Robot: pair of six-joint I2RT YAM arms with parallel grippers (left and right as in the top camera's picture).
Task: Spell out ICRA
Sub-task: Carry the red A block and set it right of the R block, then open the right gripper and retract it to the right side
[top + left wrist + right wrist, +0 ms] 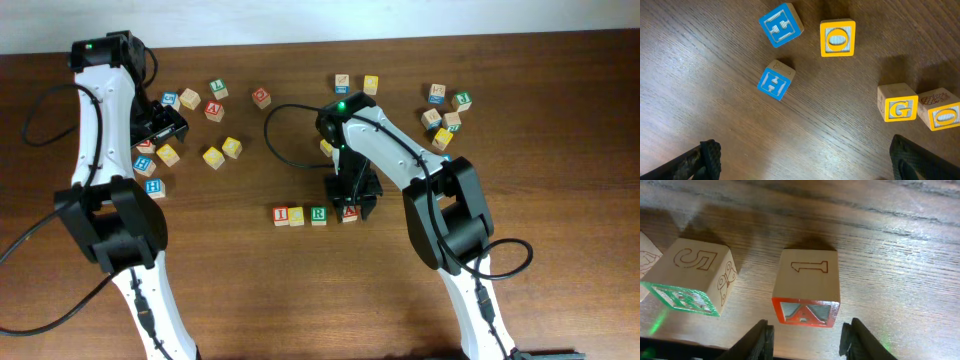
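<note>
Overhead, ICRA row (315, 214) runs left-right; right gripper (808, 336) parted around A (806, 287); left gripper (805, 157) wide.

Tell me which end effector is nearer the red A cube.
Right. The right end effector is right at the red A cube; the left end effector hovers far off, over blue cubes.

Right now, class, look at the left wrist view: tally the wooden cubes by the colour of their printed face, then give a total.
Blue-faced cubes: 2
Yellow-faced cubes: 3
Total: 5
</note>
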